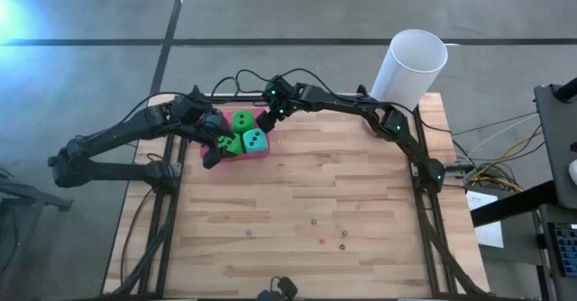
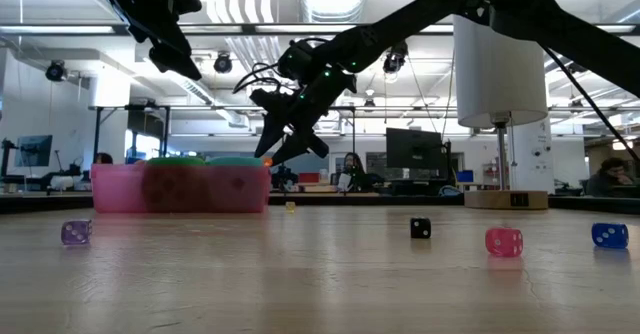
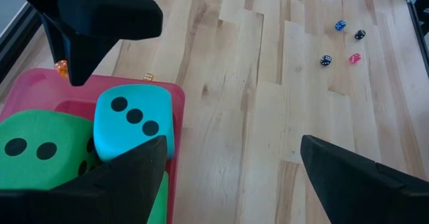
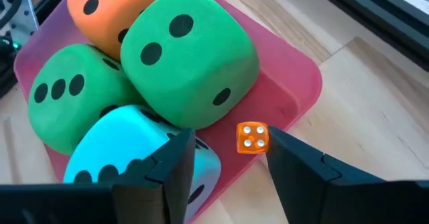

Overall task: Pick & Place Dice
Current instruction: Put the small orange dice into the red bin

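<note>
Dice: you see four soft cubes with black pips packed in the pink tray (image 1: 261, 153), which sits at about 10 o'clock from the table's middle. The teal die (image 1: 256, 140) lies at the tray's 4 o'clock corner with three pips up. One green die (image 1: 242, 120) sits at 12 o'clock, the second green die (image 1: 232, 143) at 8 o'clock. The orange die (image 4: 110, 9) shows only in the right wrist view, wedged behind the greens.
Tiny orange die (image 4: 253, 137): it is in the air at the right gripper's fingertips, over the tray's edge.
Left gripper (image 1: 215, 146): you have it over the tray's 9 o'clock edge, fingers spread wide and holding nothing.
Right gripper (image 1: 268, 119): it hangs at the tray's 1 o'clock corner, above the rim in the low view. Its fingers are partly apart, with the tiny orange die between their tips.
Small dice (image 1: 314, 220): a few lie scattered near the table's 6 o'clock edge, well apart from the tray.
White tube (image 1: 410, 67): it stands at the table's 1 o'clock corner.
Edges: the tray lies close to the table's 12 o'clock edge, nearer its 9 o'clock side.
Open room: bare wood (image 1: 343, 175) spreads from 3 to 6 o'clock of the tray.
</note>
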### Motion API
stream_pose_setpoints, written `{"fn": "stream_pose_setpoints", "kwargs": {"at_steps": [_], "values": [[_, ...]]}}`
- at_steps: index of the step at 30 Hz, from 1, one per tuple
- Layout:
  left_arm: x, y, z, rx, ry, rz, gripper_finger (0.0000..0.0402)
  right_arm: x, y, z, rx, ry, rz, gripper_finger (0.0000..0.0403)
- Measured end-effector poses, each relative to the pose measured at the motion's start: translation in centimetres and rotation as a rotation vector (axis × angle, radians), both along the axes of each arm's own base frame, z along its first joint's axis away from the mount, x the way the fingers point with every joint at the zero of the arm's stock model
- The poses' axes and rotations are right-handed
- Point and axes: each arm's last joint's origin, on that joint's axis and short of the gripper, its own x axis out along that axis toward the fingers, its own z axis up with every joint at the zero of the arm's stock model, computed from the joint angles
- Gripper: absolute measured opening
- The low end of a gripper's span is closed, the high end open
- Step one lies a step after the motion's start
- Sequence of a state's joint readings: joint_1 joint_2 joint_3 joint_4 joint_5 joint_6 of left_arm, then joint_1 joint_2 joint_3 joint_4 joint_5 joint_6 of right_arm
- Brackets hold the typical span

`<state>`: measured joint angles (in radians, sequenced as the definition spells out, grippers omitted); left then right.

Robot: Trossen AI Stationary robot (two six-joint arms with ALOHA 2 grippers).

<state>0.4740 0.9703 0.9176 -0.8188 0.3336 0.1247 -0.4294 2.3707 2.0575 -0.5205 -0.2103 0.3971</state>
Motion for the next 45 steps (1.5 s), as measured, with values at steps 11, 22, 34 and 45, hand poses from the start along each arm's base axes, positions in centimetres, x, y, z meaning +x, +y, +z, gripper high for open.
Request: {"fn": "stream_pose_setpoints", "kwargs": {"at_steps": [11,22,34,45], "values": [[0.0,0.0,0.0,0.0,0.0,0.0,0.0346,0.0,0.4,0.0,0.05,-0.021,0.102,0.0176],[0.0,0.0,0.0,0.004,0.0,-0.005,0.0347,0.3,0.1,2.7,-0.045,-0.074,0.163,0.0158],[0.0,0.0,0.0,0.004,0.0,-0.004,0.0347,-1.2,-2.3,3.4,0.0,-0.017,0.094,0.0153],[0.0,0.0,0.0,0.003,0.0,-0.004,0.0348,-1.1,-2.6,1.9,0.015,0.017,0.106,0.0167]]}}
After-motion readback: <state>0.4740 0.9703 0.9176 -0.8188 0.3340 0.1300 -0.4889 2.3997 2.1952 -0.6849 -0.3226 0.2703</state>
